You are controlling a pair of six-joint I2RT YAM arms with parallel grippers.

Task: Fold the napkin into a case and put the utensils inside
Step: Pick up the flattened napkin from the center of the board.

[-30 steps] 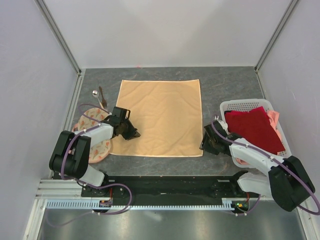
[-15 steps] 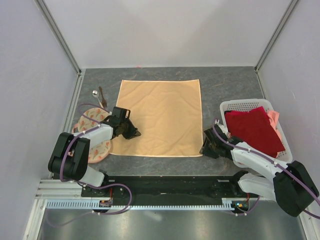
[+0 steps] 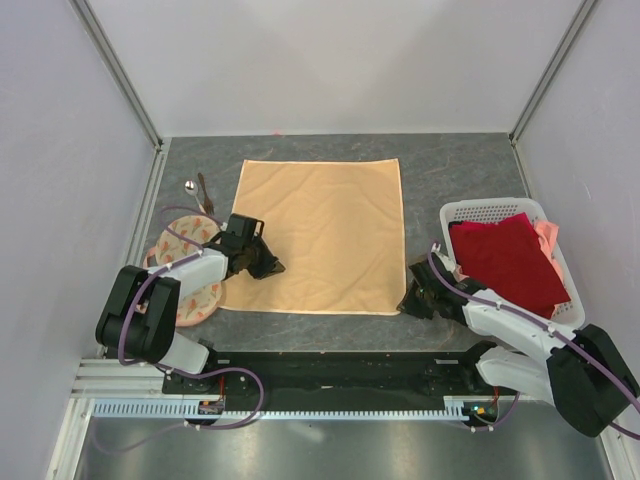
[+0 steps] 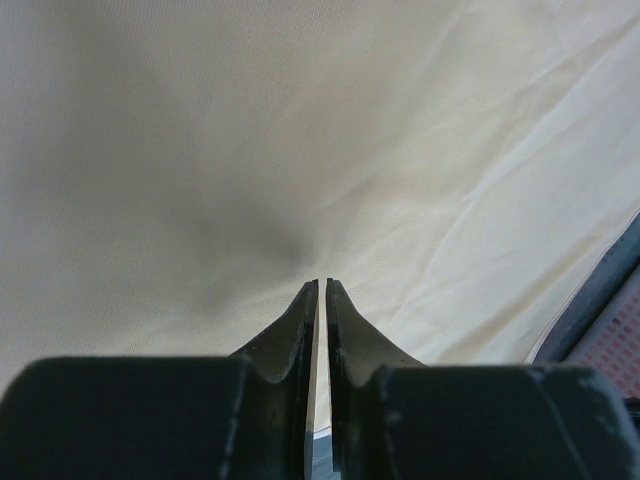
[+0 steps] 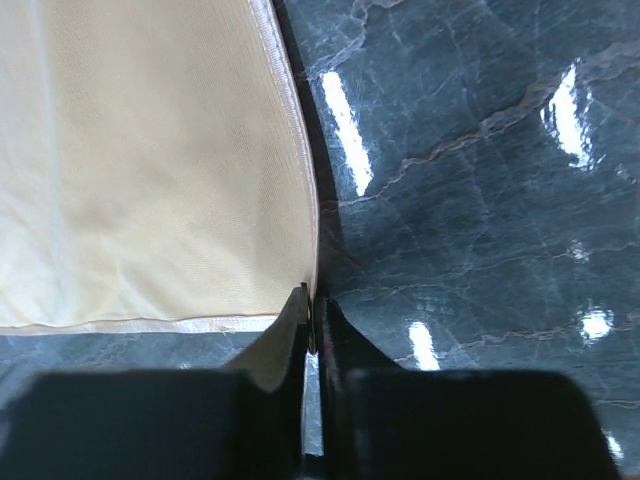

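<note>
Left gripper [image 4: 322, 283] first: its two dark fingers [image 4: 290, 330] are standing almost together, only a sliver of light showing between them, and the tips are hovering just above the napkin [image 4: 250, 130], whose cloth is lying flat beneath them. So it is holding no fabric. From above, it is hovering just inside the napkin's left edge, towards the near side.

Over to the right gripper [image 5: 314, 292]: its fingers [image 5: 285, 335] are drawn just as narrow, and the stitched hem of the napkin's near right corner is running straight into the slit between the tips. It is nipping the very corner, with the glossy dark table [image 5: 470, 200] shining just beside it.

The peach-orange napkin itself is lying spread out as a flat square in the middle of the table, unfolded.

The utensils are waiting off the napkin's far left corner, apart from it: the silver spoon [image 3: 190, 187] and the dark brown stick [image 3: 204, 190] are lying side by side on the tabletop. Nearer, under the left arm, a round printed cloth [image 3: 192, 296] is lying. On the right, a white basket [image 3: 480, 210] is holding a dark red cloth [image 3: 510, 260].
</note>
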